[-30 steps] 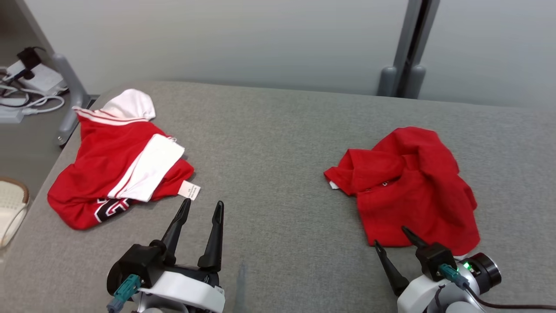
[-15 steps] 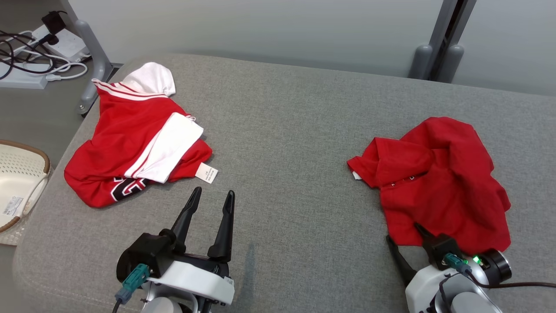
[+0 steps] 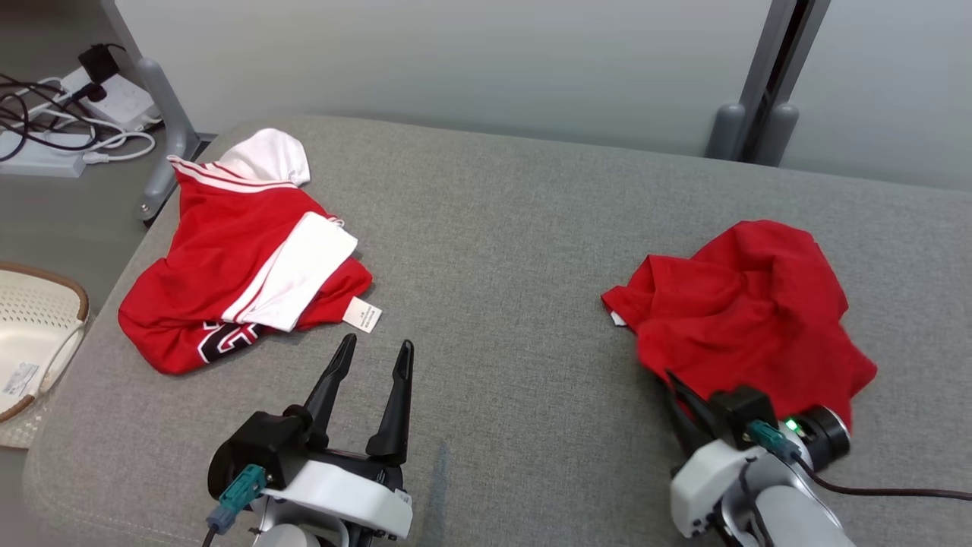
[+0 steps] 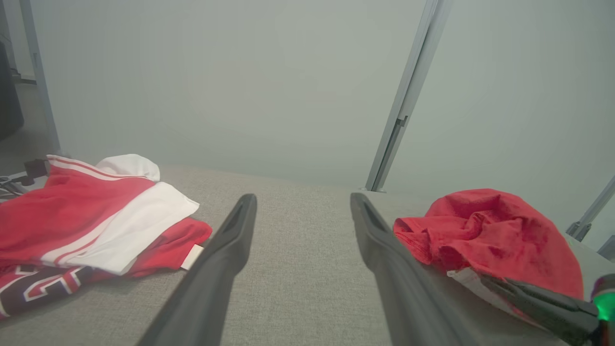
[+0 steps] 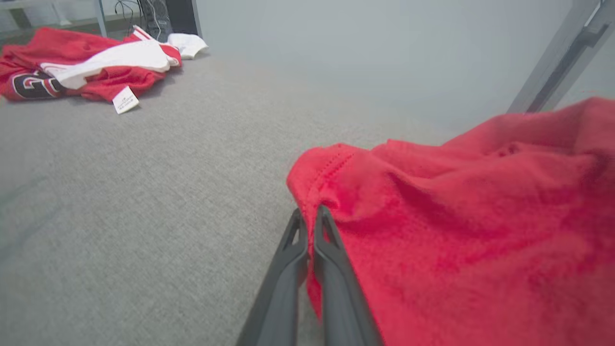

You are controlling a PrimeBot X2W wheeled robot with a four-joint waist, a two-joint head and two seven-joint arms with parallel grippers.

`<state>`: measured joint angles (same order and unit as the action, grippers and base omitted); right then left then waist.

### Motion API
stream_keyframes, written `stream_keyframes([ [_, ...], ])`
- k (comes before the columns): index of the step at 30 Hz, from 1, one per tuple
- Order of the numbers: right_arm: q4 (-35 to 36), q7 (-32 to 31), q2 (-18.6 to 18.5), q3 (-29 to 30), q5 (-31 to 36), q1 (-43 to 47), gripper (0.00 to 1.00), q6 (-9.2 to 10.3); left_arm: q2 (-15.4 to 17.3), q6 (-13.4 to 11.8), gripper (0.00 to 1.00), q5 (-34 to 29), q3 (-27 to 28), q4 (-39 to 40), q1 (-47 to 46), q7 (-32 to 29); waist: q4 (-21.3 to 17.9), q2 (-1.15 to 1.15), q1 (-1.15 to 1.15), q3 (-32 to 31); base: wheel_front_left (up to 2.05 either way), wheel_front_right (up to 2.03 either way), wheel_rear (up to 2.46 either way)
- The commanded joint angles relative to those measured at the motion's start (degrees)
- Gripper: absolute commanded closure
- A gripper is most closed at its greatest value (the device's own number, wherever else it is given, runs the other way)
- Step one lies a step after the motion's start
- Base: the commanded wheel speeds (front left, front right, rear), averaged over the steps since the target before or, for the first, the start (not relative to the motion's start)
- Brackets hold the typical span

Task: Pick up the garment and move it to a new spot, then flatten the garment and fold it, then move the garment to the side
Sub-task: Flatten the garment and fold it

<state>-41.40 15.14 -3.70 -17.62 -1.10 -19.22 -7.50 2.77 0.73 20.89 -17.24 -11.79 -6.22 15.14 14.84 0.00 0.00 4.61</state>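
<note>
Right gripper: at 5 o'clock in the head view, forearm low over the cushion, fingers pointing to 11 o'clock. Jaws are pressed together on the near hem of the shirt. In its own wrist view, red cloth is caught between the fingers.

Left gripper: at 7 o'clock, fingers pointing to 12. Jaws are spread wide with nothing between them, tips over bare cushion.

Cushion: grey woven cloth, bearing both garments, with a bare stretch between them.

Wall: pale grey, behind the cushion at 12 o'clock.

Shirt: plain red, crumpled in a heap at 3 o'clock on the cushion. Its near edge is gathered at the right gripper.

Jersey: red with white panels and stripes, dark lettering along its near edge. It lies rumpled at 9 to 10 o'clock, well apart from the shirt and near the left gripper's tips.

Basket: cream, perforated, brown rim. It sits off the cushion at 9 o'clock, partly cut off by the frame.

Post: grey upright at 1 o'clock, two rounded feet at its base behind the cushion.

Power strip: white, with a black plug and tangled cables, on the floor at 10 o'clock.

Label: white, at the jersey's 4 o'clock corner, flat on the cushion, just beyond the left gripper's tips.
</note>
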Motion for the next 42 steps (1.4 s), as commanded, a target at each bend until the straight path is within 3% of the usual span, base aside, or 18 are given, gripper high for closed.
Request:
stream_keyframes([
  [1,1.3,0.0,0.0,-1.1,-1.0,-1.1,1.00,0.02,0.2,0.2,0.00,0.3,0.1,0.0,0.3,0.0,-0.3,0.00,0.00,-0.7,0.00,0.00,0.00],
  [13,12.9,0.0,0.6,-15.4,-13.3,-11.9,1.00,0.02,0.2,-0.4,0.00,0.9,-0.3,-0.3,2.4,0.0,-0.9,0.00,0.00,-5.2,0.00,0.00,0.00],
  [16,17.0,0.0,0.5,-15.8,-16.9,-15.8,1.00,0.02,0.2,-0.6,0.00,1.0,-0.4,-0.2,3.1,0.0,-1.0,0.00,0.00,-5.8,0.00,0.00,0.00],
  [19,21.1,0.0,0.5,-11.2,-19.4,-18.3,1.00,0.02,0.2,-0.7,0.00,1.2,0.3,0.1,3.4,0.0,-1.2,0.00,0.00,-6.1,0.00,0.00,0.00],
  [24,24.6,0.0,0.0,1.8,-19.2,-17.8,1.00,0.02,0.2,-0.8,0.00,0.9,1.2,0.3,3.4,0.0,-1.9,0.00,0.00,-6.1,0.00,0.00,0.00],
  [31,16.5,0.0,-4.0,15.6,-18.6,-8.1,1.00,0.02,0.2,-0.6,0.00,0.7,1.6,0.7,3.5,0.0,-4.0,0.00,0.00,-5.2,0.00,0.00,0.00],
  [34,11.4,0.0,-6.1,19.2,-16.8,-3.3,1.00,0.02,0.2,-0.7,0.00,0.6,1.8,1.0,3.0,0.0,-5.1,0.00,0.00,-4.3,0.00,0.00,0.00],
  [42,3.9,0.0,-6.3,25.9,-14.2,4.5,1.00,0.01,0.2,-0.3,0.00,-0.1,2.4,0.6,2.1,0.0,-8.3,0.00,0.00,-2.8,0.00,0.00,0.00],
])
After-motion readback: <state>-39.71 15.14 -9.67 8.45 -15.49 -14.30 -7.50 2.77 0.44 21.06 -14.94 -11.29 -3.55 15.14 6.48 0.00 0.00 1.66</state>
